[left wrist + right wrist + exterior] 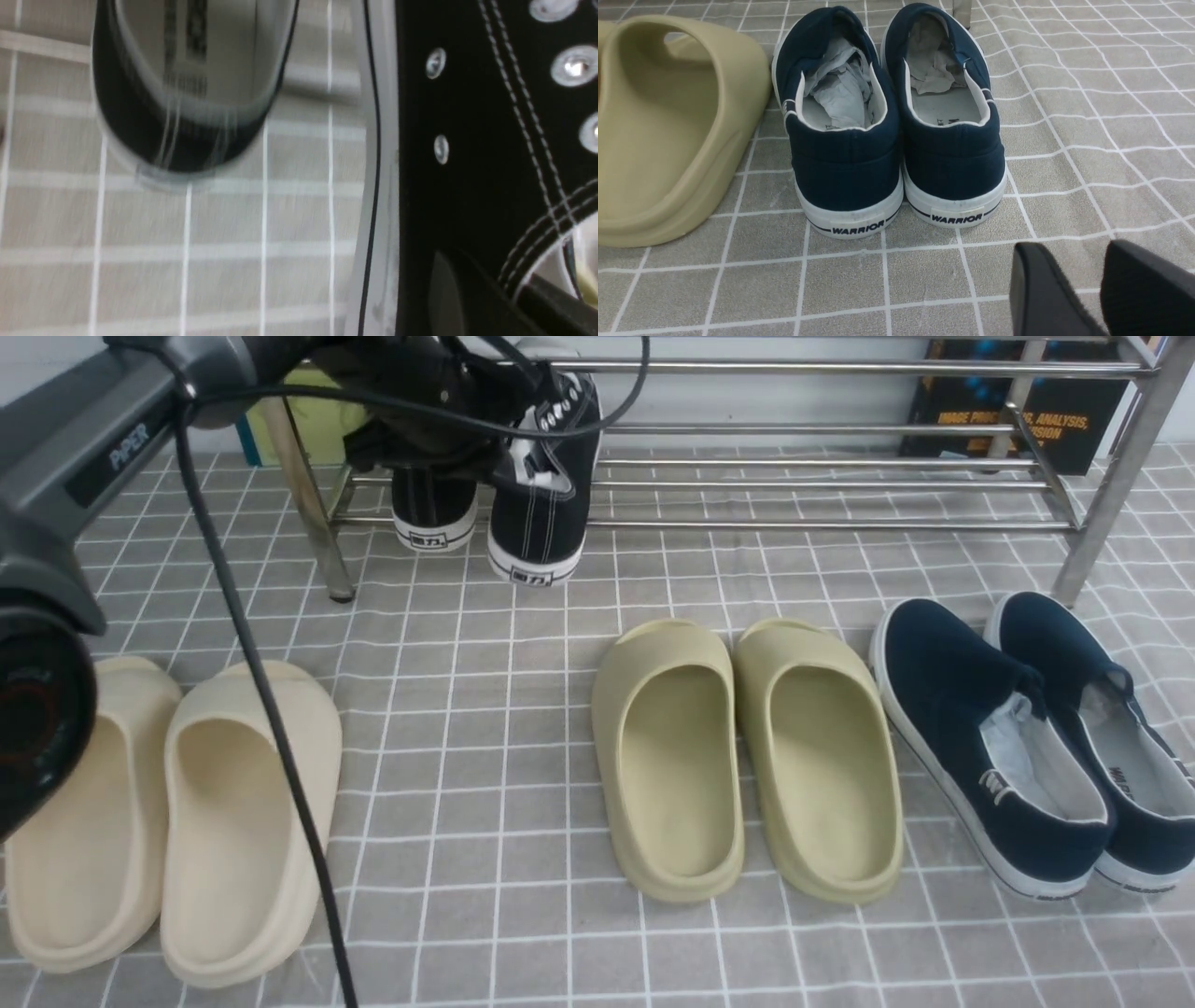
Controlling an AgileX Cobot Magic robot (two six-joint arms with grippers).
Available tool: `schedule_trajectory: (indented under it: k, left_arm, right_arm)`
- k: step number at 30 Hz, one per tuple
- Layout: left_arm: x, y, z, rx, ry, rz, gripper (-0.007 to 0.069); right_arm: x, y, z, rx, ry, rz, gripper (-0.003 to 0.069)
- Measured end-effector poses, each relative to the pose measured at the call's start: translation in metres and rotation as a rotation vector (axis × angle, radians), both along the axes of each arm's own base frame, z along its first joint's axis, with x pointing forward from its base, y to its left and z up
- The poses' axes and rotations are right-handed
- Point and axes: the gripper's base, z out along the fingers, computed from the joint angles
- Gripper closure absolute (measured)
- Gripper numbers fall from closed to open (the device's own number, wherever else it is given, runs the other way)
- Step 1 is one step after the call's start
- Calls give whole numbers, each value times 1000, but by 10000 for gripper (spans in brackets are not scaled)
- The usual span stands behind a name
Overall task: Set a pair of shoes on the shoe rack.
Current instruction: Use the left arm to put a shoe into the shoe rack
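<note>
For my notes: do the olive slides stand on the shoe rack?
No, the olive slides stand on the checked cloth in front of the shoe rack.

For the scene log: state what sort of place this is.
Probably a shoe-storage corner, perhaps staged: a low silver metal-tube shoe rack, with olive foam slides and navy canvas slip-on shoes lined up before it on a grey white-gridded cloth.

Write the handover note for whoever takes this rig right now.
Grippers: left gripper shut on the collar of the held sneaker; right gripper open, empty, near the navy slip-ons.
Done: other sneaker seemingly on the lower tier of the shoe rack, left end.
The held sneaker is beside it, heel overhanging the front bar, not released.
Left: seat it, let go, withdraw.
</note>
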Motion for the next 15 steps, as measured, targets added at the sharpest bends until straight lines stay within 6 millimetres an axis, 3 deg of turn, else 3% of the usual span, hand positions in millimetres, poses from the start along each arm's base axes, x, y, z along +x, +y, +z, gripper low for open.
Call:
schedule_trajectory:
  k: [8, 15]
  left_arm:
    - [35, -1, -33, -73, -76, 81, 638]
    - [44, 10, -33, -103, -124, 133, 593]
  right_arm:
    - [0, 0, 0, 0, 0, 0, 419]
    - [0, 0, 0, 0, 0, 0, 419]
